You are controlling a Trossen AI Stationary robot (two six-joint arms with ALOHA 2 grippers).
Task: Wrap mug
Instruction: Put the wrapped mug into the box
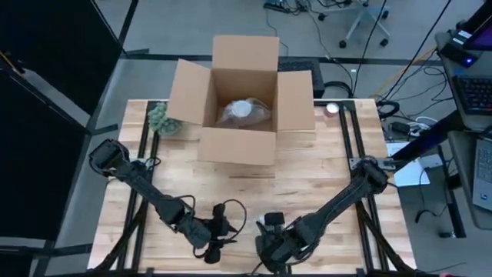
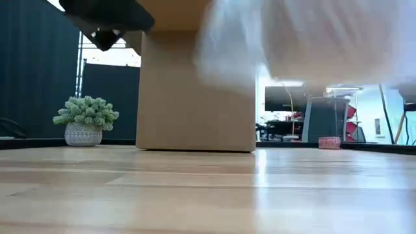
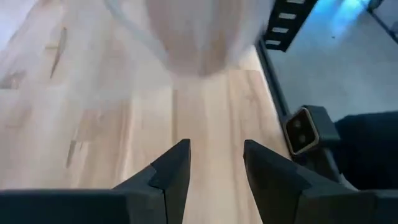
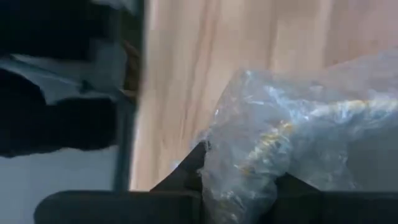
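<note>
Sitting deep inside the open cardboard box (image 1: 240, 96) near the top middle of the high view: the wrapped mug (image 1: 242, 110), well apart from both pincers. Left gripper (image 1: 216, 248) low at the bottom middle, fingers (image 3: 176, 168) apart with nothing between them. Right gripper (image 1: 265, 248) just beside it, clamped on crinkly bubble wrap (image 4: 292, 143). Small plant (image 1: 161, 118) left of the box.

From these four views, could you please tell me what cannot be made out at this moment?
- Mug: not identifiable; high view shows only a pale wrapped bundle in the cardboard box.
- Low view: a blurred white mass covers the top.
- Right gripper: plastic wrap hides its fingertips.
- Left gripper: open, but the pale thing ahead is blurred.
</note>
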